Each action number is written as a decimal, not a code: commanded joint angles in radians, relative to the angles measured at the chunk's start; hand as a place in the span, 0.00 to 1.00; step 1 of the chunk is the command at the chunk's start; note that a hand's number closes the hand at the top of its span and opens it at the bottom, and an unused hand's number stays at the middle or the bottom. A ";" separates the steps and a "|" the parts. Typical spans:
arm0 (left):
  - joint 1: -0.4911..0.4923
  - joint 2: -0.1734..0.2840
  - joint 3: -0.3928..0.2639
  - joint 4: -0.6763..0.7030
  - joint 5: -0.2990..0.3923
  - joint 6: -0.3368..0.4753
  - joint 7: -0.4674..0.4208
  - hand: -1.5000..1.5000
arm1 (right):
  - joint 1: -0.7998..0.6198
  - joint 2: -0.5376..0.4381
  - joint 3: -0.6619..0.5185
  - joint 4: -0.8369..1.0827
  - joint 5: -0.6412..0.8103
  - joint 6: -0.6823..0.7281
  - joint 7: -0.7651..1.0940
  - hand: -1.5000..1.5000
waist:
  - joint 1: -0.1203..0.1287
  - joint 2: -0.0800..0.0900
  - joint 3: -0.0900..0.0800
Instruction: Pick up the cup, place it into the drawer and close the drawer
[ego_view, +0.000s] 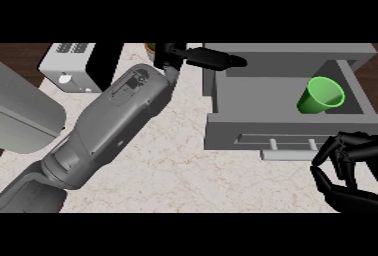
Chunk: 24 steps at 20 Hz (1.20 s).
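Observation:
The green cup (321, 95) stands upright inside the open grey drawer (251, 125), against its right wall, with its mouth facing up. My right hand (345, 172) hovers at the lower right, just in front of the drawer's front panel and beside its handle (291, 144). Its fingers are bent but spread and hold nothing. My left forearm runs diagonally from the lower left. My left hand (210, 57) reaches over the drawer's back left corner with straight fingers pointing right, clear of the cup.
A white boxy appliance (70, 67) stands at the back left, next to a dark panel. A large grey rounded object (22, 115) sits at the left edge. The marble counter (192, 170) lies in front of the drawer.

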 joint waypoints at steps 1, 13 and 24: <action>0.099 0.104 0.028 -0.131 0.004 -0.039 0.053 0.00 | -0.007 0.001 0.031 0.003 0.110 -0.030 0.019 1.00 | 0.012 -0.002 0.000; 0.372 0.278 0.096 -0.426 0.012 -0.095 0.093 0.00 | -0.149 0.027 0.278 0.321 0.598 -0.209 -0.105 1.00 | 0.030 0.002 0.000; 0.599 0.400 0.198 -0.597 0.043 -0.190 0.067 0.00 | -0.436 0.078 0.330 0.917 0.887 -0.445 -0.224 1.00 | 0.039 0.011 0.001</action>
